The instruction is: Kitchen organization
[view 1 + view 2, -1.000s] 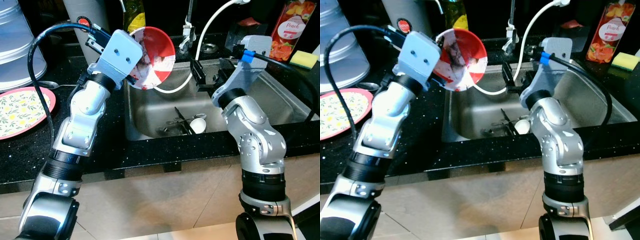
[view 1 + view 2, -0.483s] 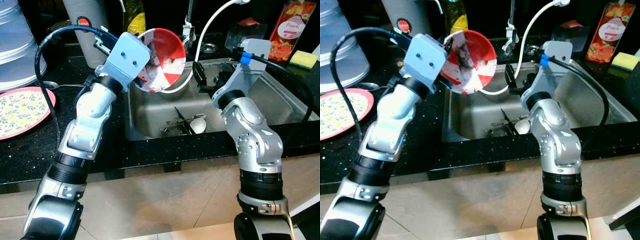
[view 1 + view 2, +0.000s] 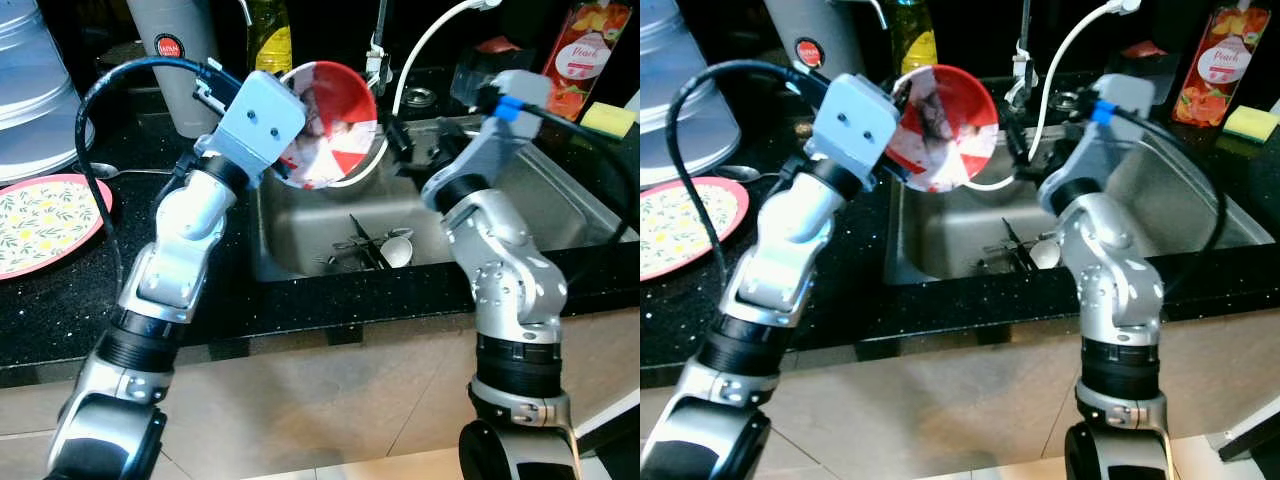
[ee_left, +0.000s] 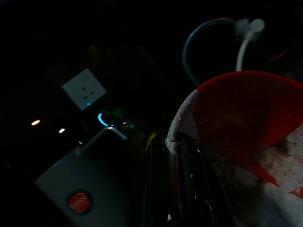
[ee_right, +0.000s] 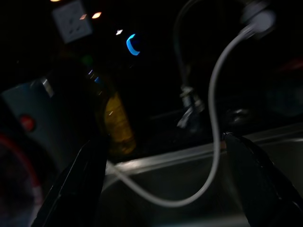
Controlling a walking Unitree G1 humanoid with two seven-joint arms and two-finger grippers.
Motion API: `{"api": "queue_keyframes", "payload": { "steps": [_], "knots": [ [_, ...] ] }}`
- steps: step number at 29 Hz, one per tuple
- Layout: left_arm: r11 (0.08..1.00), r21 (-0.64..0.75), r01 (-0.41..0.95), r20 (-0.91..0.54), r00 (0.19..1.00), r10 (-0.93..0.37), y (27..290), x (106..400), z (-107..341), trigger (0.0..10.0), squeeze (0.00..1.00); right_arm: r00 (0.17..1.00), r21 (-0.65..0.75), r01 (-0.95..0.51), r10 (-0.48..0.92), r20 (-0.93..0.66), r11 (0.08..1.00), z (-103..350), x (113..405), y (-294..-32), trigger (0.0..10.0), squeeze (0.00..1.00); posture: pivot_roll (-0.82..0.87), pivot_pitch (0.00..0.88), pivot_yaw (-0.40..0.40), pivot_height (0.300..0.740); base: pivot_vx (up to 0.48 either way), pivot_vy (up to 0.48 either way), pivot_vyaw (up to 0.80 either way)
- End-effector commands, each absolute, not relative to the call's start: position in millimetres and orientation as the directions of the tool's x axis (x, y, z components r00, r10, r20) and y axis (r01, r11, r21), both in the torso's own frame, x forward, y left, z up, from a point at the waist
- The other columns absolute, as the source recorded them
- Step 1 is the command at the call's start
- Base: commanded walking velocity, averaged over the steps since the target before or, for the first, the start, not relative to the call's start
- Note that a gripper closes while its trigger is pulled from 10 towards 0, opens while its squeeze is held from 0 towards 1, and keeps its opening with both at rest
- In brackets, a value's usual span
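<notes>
A red and white bowl (image 3: 330,125), smeared inside, hangs tilted over the left side of the steel sink (image 3: 560,210). My left gripper (image 4: 173,161) is shut on the bowl's rim, seen close up in the left wrist view. My right gripper (image 3: 415,145) is open just right of the bowl, above the back of the sink, with its fingers (image 5: 75,189) spread wide. A white hose (image 5: 215,142) loops between them. In the sink bottom lie a white spoon (image 3: 398,250) and dark utensils (image 3: 358,245).
On the black counter to the left lie a floral plate (image 3: 40,220) and a spoon (image 3: 110,172). A grey jug (image 3: 175,60), an oil bottle (image 3: 267,35) and the faucet (image 3: 377,50) stand behind the sink. A juice carton (image 3: 580,50) and sponge (image 3: 608,118) sit far right.
My left arm has carried the bowl to the right, further over the sink. My right gripper has risen and moved closer to the bowl's right rim.
</notes>
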State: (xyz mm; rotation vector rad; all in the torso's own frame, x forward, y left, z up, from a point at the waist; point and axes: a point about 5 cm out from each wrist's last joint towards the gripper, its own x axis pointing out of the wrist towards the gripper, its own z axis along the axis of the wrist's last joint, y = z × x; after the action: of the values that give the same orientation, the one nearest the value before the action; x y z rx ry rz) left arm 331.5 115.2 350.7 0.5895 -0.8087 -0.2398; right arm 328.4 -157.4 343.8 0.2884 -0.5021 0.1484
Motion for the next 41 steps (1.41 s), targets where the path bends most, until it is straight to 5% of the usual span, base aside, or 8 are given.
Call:
{"api": "queue_keyframes", "payload": {
  "steps": [1,11,29,30,31,32,41],
  "knots": [
    [0.816,0.576,-0.056,0.639,0.653,-0.406,120.9,329.3,359.6,10.0,0.0,0.848,0.243,-0.216,0.059,0.527,0.946,349.9,324.1,-158.8,10.0,0.0,-0.1,0.107,0.055,0.74,0.0,0.0,0.0],
    [0.823,0.567,-0.028,0.638,0.648,-0.416,110.6,332.2,356.4,10.0,0.0,0.821,0.102,-0.425,0.335,0.462,0.899,335.3,317.2,-112.0,10.0,0.0,-0.11,0.112,0.051,0.74,0.0,0.0,0.0],
    [0.83,0.554,0.061,0.647,0.595,-0.476,93.3,322.8,361.7,10.0,0.0,0.897,0.112,-0.311,0.252,0.362,0.944,319.5,330.3,-120.4,10.0,0.0,-0.11,0.116,0.047,0.74,0.0,0.0,0.0],
    [0.832,0.552,0.063,0.648,0.596,-0.475,93.3,322.9,361.8,10.0,0.0,0.898,0.119,-0.313,0.252,0.362,0.942,319.2,330.4,-120.3,2.5,0.0,-0.11,0.115,0.046,0.74,0.0,0.0,0.0],
    [0.832,0.552,0.063,0.648,0.596,-0.475,93.3,322.9,361.8,10.0,0.0,0.898,0.119,-0.313,0.252,0.362,0.942,319.2,330.4,-120.3,2.5,0.0,-0.11,0.115,0.046,0.74,0.0,0.0,0.0],
    [0.83,0.554,0.066,0.645,0.596,-0.478,93.2,323.0,361.4,10.0,0.0,0.894,0.123,-0.319,0.256,0.367,0.94,319.4,330.1,-119.5,0.0,0.0,-0.11,0.115,0.047,0.74,0.0,0.0,0.0],
    [0.825,0.559,0.082,0.641,0.589,-0.492,89.6,320.9,359.9,10.0,0.0,0.888,0.162,-0.348,0.27,0.372,0.923,319.8,329.0,-118.3,0.0,0.0,-0.11,0.115,0.05,0.74,0.0,0.0,0.0]
  ]
}}
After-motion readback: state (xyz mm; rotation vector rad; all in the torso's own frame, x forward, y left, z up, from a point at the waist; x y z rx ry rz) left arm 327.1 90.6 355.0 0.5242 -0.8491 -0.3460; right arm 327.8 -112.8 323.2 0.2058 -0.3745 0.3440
